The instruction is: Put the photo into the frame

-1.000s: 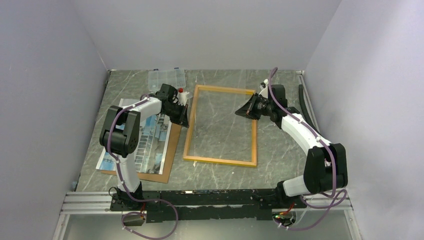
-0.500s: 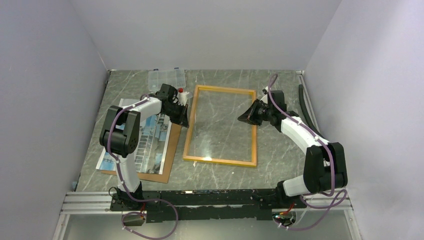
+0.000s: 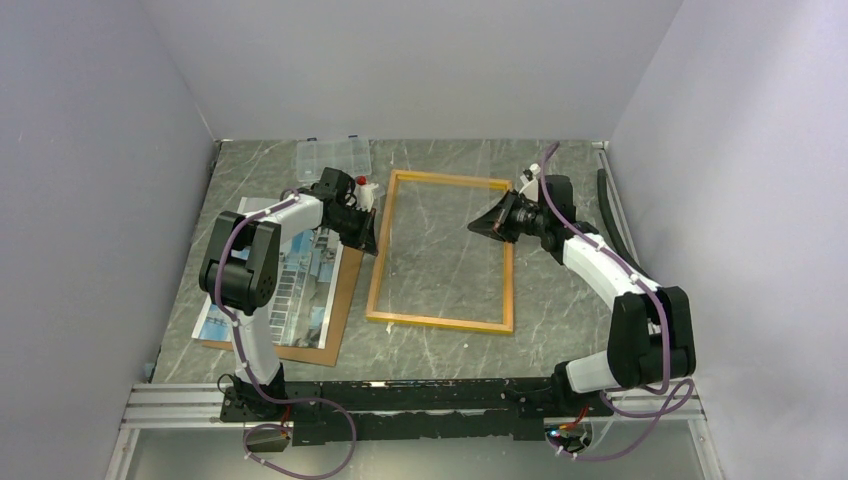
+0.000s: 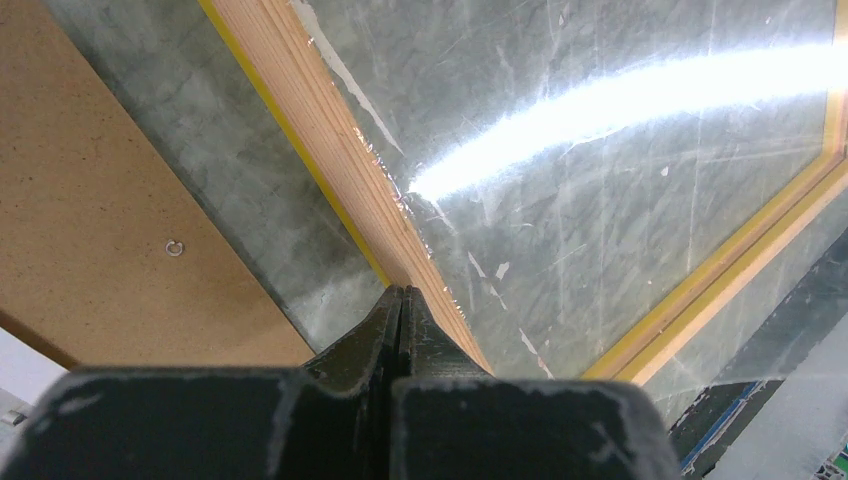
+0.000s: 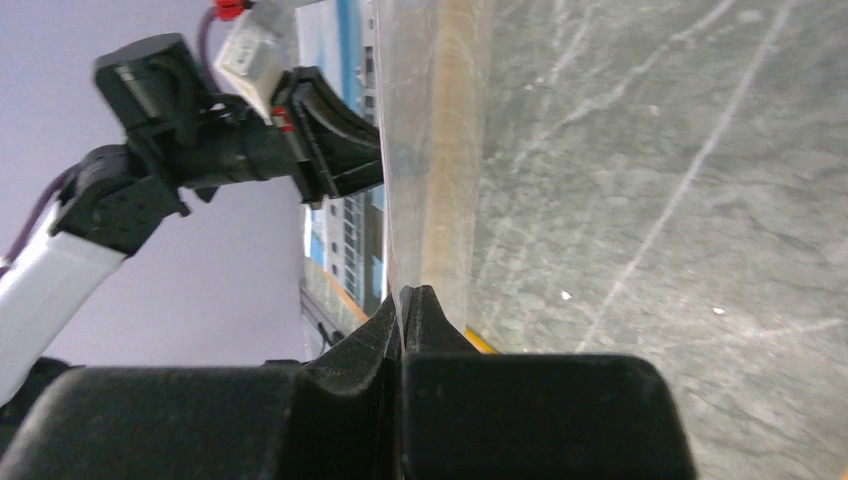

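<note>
Frame [image 3: 440, 322] lay flat mid-table, long axis near-to-far. Photo [image 3: 303, 288] lay on brown backing board [image 3: 346, 285] by table's left edge, near-left of left gripper [image 4: 402, 293]. Left gripper pressed shut at frame's left rail. Right gripper [image 5: 410, 292] held shut well above frame. Left arm nearer photo.
</note>
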